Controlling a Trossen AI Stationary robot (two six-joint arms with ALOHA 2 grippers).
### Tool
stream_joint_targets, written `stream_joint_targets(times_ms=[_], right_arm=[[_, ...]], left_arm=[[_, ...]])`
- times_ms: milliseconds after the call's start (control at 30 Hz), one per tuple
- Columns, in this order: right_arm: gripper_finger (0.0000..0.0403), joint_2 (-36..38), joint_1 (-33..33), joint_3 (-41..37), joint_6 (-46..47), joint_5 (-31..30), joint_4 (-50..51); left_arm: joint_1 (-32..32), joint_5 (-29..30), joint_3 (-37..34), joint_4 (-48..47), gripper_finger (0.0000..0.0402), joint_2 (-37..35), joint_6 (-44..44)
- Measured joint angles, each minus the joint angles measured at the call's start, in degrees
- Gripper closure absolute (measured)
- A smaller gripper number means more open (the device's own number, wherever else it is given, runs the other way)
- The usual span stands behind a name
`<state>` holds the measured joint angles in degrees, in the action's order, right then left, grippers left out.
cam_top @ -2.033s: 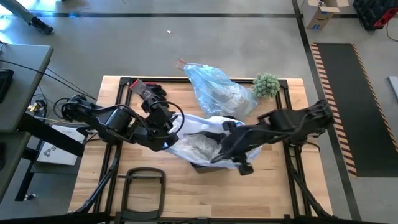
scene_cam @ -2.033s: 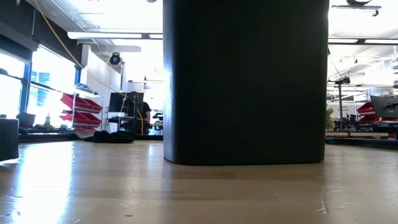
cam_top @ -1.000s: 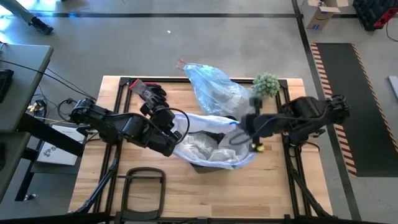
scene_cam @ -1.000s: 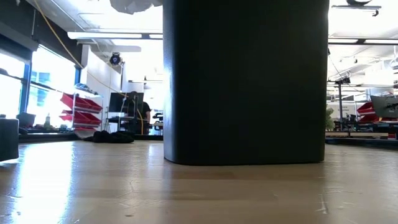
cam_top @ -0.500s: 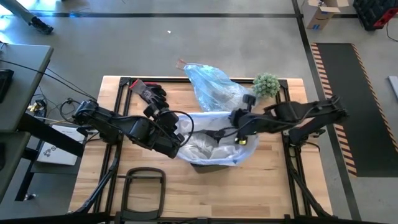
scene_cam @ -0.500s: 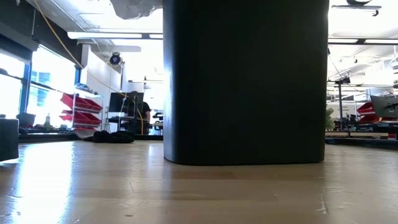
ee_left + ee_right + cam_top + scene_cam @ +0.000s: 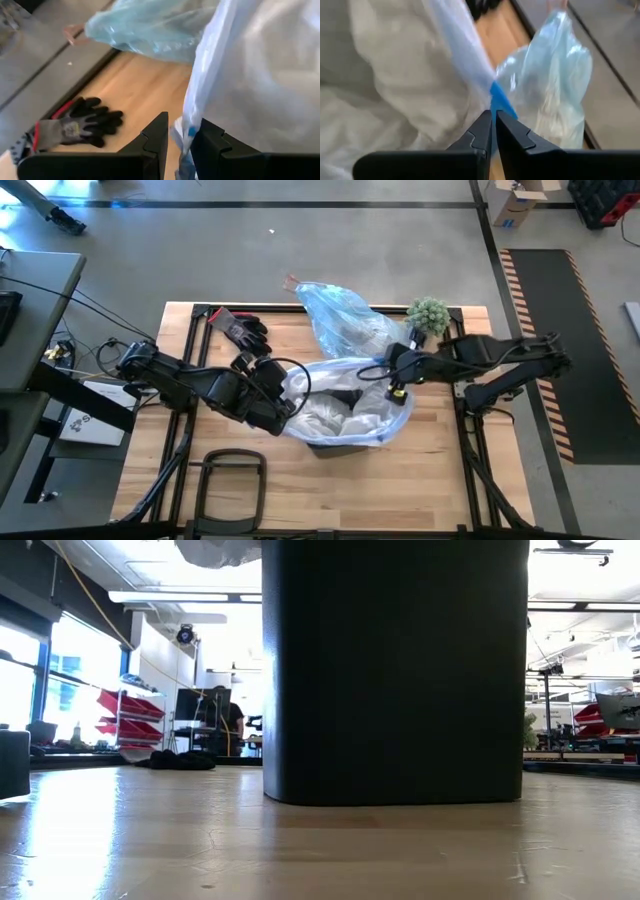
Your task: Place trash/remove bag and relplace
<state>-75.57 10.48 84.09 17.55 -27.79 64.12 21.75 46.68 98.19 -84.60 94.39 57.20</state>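
Since half a second earlier, the right gripper [image 7: 393, 376] had drawn its hem of the whiter replacement bag [image 7: 345, 408] outward toward three o'clock, so the bag's mouth had spread wider over the dark bin [image 7: 395, 670] at table centre. That liner was being stretched from two sides, evidently so it could be opened and seated around the bin's rim. The light-blue bag [image 7: 345, 320], filled and tied with its reddish tie [image 7: 291, 282], lay set aside at twelve o'clock on the table [image 7: 440, 480], just beside the small green plant [image 7: 428, 315]; judging by this, the removal was done and the replacement was the step in hand. No loose trash could be made out on the tabletop.

The left gripper [image 7: 179, 135] was pinching the liner's edge at nine o'clock of the bin, its fingers closed on the thin plastic with its blue strip. The right wrist view showed the right gripper's fingers nearly touching, clamped on the blue-edged hem. Both arms reached low and nearly level toward the centre, the left from between nine and ten o'clock, the right from three o'clock. A pair of black work gloves [image 7: 240, 332] lay at ten o'clock, clear of the work.
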Motion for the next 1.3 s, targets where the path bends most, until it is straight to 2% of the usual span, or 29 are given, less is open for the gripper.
stream_joint_targets(times_ms=[267, 500, 633, 800, 967, 1033, 1133, 1300], right_arm=[[0.0392, 0.1, 0.1, -8.3, 2.4, 2.2, -2.2], [0.0392, 1.5, 4.0, -8.5, 3.5, -1.4, -2.4], [0.0392, 3.6, 7.7, -8.4, 6.1, -3.2, -2.1], [0.0392, 5.3, 13.6, -8.4, 8.2, -4.4, 0.6], [0.0392, 8.2, 19.4, -8.4, 10.3, -15.2, 1.3], [0.0392, 9.6, 21.4, -8.4, 9.4, -17.4, -0.2], [0.0392, 11.2, 24.3, -8.4, 6.6, -17.6, -4.7], [0.0391, 11.0, 29.3, -8.4, -4.8, -12.9, -20.6]], left_arm=[[2.4, -3.0, 0.0, 0.4, 0.0357, 1.2, 1.4], [3.8, 0.0, 0.2, 0.6, 0.0377, 4.0, 1.5], [4.6, 1.2, -0.2, 1.4, 0.0374, 5.0, 1.0], [4.9, 1.3, 0.0, 1.3, 0.0331, 4.4, 0.5], [4.7, 0.9, 0.7, 1.4, 0.027, 2.3, -3.2], [4.7, 0.6, 1.8, 1.6, 0.0252, 0.7, -3.8], [5.2, -0.9, 4.0, 2.3, 0.0235, -1.6, -4.5], [7.8, -2.8, 5.2, 8.4, 0.0232, -5.3, -11.0]])
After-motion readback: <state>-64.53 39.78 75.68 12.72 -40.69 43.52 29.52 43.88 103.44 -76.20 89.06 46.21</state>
